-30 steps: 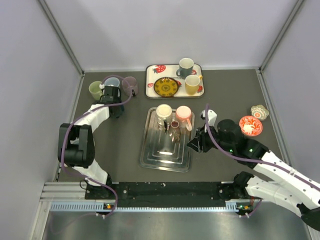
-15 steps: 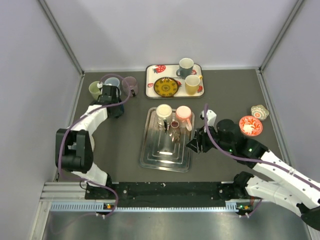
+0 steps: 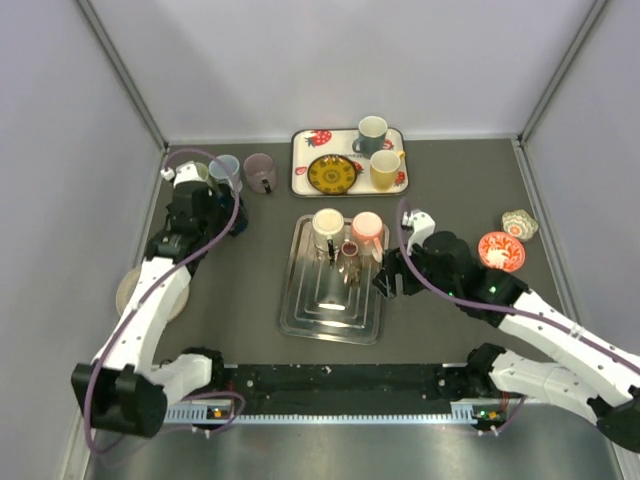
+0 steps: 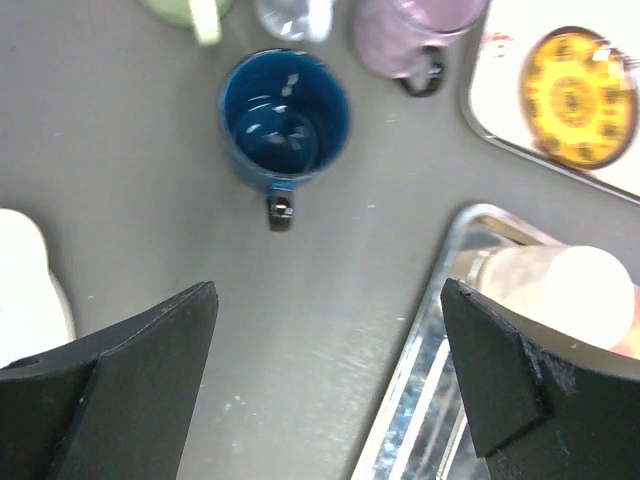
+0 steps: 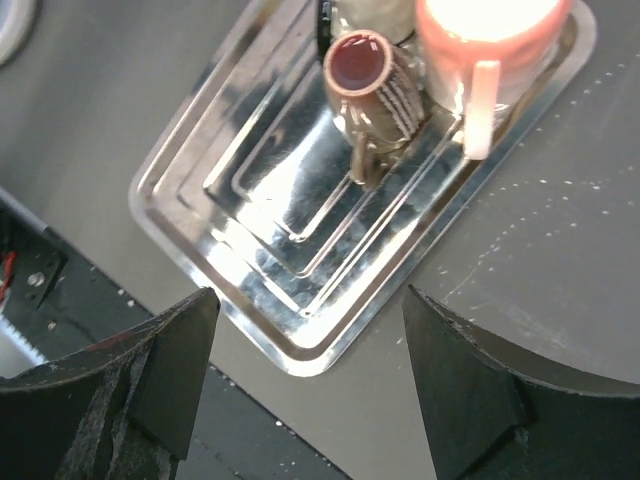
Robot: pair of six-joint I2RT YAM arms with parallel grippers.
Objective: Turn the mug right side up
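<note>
The left tool [image 4: 328,300] is spread wide and grips nothing. It hangs above the blue mug [image 4: 285,120], which stands mouth up on the grey surface [image 4: 120,200], close to a green mug [image 4: 190,8] and a mauve mug [image 4: 410,35]. The right tool [image 5: 310,310] — also spread, also empty — hovers over the metal tray [image 5: 250,250], where a small brown mug [image 5: 365,85] sits.

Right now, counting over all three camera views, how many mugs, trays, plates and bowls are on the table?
Mugs: 9 (green, pale blue, purple, dark blue, grey, yellow, white, pink, brown)
Trays: 2 (floral, metal)
Plates: 2 (yellow, white)
Bowls: 2 (red, white)
Total: 15
</note>
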